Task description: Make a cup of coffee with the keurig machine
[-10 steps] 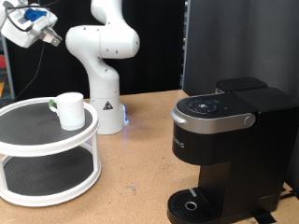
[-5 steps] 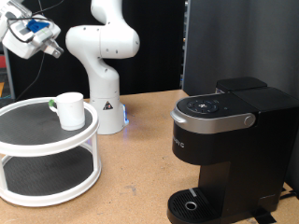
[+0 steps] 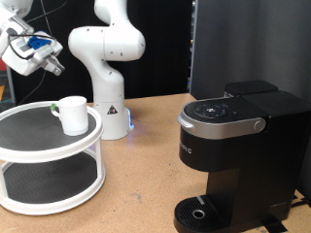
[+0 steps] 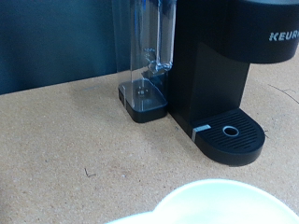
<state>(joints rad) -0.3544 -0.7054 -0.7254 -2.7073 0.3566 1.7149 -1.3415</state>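
Note:
The white cup [image 3: 71,113] stands on the top tier of a white two-tier round stand [image 3: 49,180] at the exterior view's left. Its rim shows at the edge of the wrist view [image 4: 210,205]. The black keurig machine [image 3: 238,155] stands at the exterior view's right with its lid shut; the wrist view shows its drip tray [image 4: 229,133] and clear water tank [image 4: 145,51]. My gripper [image 3: 55,66] hangs in the air above and to the left of the cup, with nothing seen between its fingers. The fingers do not show in the wrist view.
The white robot base [image 3: 109,58] stands behind the stand on the brown table [image 3: 146,184]. A black panel [image 3: 248,44] rises behind the machine. The stand's lower tier holds nothing.
The gripper has come down and a little to the right, closer to the cup. The cup and machine have not moved.

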